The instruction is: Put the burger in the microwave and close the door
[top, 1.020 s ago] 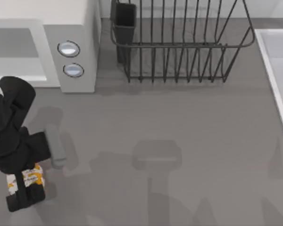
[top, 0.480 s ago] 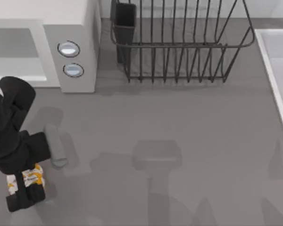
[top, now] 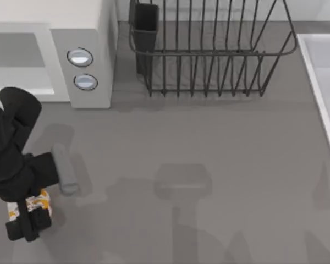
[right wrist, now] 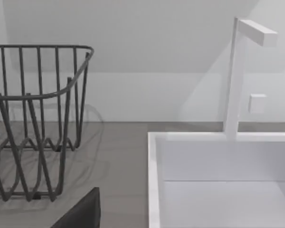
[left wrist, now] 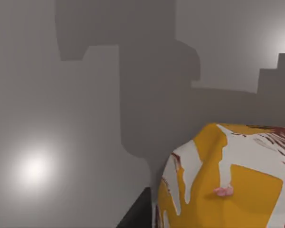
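The burger (top: 40, 202), wrapped in white paper with orange-yellow patches, is at the table's front left between the black fingers of my left gripper (top: 26, 215), which is shut on it. The left wrist view has the burger (left wrist: 228, 180) close up, with one dark finger (left wrist: 138, 211) against its side. The white microwave (top: 93, 33) stands at the back left, its grey cavity (top: 16, 55) open toward the front and two round knobs (top: 80, 57) on its panel. The door is out of view. My right arm is parked, one dark finger (right wrist: 80, 213) well off to the side.
A black wire dish rack (top: 209, 49) stands at the back middle, right of the microwave, and also appears as the rack (right wrist: 33, 118) in the right wrist view. A white sink (top: 324, 82) with a faucet (right wrist: 237, 76) lines the right edge. Bare grey tabletop (top: 209, 165) spans the middle.
My left gripper with the burger has shifted slightly back and to the left. Nothing else has moved.
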